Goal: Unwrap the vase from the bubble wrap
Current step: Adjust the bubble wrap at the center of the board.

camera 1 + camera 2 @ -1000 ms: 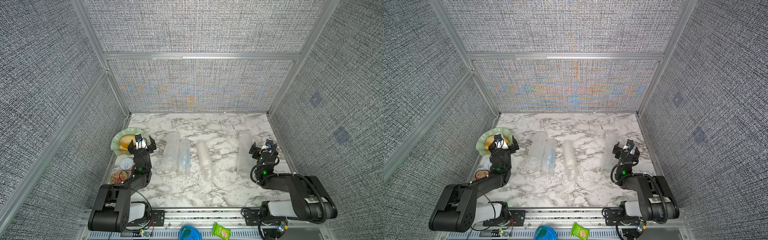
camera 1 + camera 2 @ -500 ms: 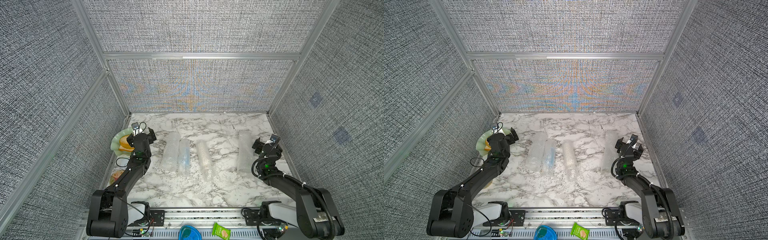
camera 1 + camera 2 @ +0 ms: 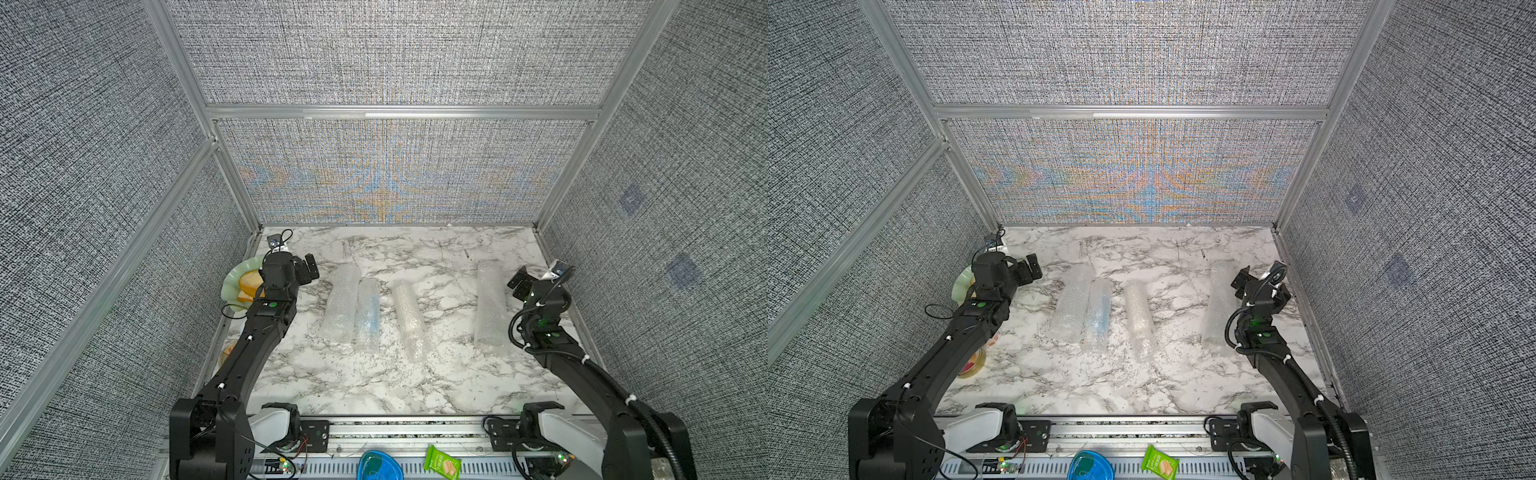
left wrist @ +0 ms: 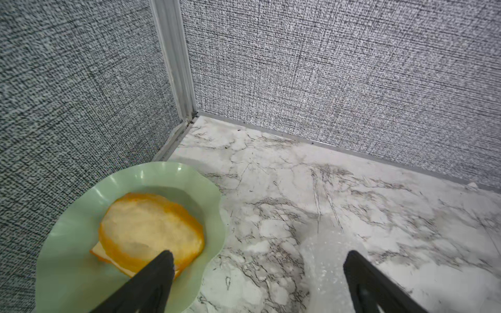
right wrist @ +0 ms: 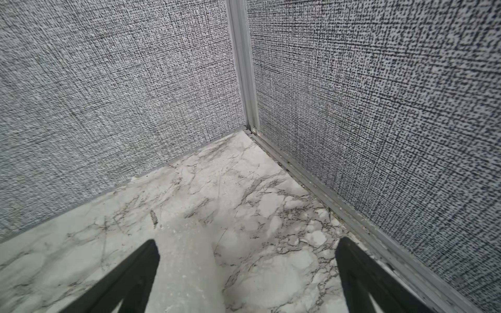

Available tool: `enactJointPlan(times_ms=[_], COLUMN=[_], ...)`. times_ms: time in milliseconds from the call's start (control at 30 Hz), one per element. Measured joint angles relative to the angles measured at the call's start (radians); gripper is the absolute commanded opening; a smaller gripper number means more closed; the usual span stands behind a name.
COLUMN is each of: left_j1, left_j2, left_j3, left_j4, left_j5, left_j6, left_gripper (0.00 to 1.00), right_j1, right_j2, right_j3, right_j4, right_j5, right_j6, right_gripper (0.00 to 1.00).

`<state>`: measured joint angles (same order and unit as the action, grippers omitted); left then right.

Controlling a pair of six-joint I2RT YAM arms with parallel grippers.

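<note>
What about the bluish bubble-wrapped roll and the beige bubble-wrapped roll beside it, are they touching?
Apart. In both top views, bare white marble table shows between the bluish bubble-wrapped roll and the beige bubble-wrapped roll along their whole length.

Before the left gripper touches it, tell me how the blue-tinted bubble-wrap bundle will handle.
The blue-tinted bubble-wrap bundle lies on its side, a long cylinder on the marble table, so a sideways push would probably roll it. The crinkly wrap likely gives and slips under a pinch. Its blue tint hints at something stiffer, possibly fragile, inside.
</note>
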<state>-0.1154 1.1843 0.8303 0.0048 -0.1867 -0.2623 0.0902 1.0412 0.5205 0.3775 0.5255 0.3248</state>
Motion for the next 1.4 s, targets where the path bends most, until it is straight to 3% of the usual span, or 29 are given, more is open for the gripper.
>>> enactJointPlan(times_ms=[333,667,1067,1400], left_j1=[0.0,-0.004,-0.08,-0.174], left_j2=[0.019,0.096,0.124,0.151], left_j3=[0.029,0.067,0.067,0.067], left_j4=[-0.143,-0.21,-0.232,-0.264], left_j5=[0.163,0.322,0.374,0.373], left_j6=[0.0,0.026,0.054,0.071], left_gripper=[0.99,0.99,0.99,1.0], right_j1=[0.029,0.161,0.297,0.252], right_j2=[-0.005,0.114,0.251,0.325], right_j3=[0.185,0.375,0.498,0.56], right_j4=[-0.283,-0.57,-0.821,-0.994], right_j5=[-0.206,-0.357,-0.384,-0.251], right_j6=[0.053,-0.008,-0.048,-0.001], right_gripper=[0.99,0.99,0.99,0.99])
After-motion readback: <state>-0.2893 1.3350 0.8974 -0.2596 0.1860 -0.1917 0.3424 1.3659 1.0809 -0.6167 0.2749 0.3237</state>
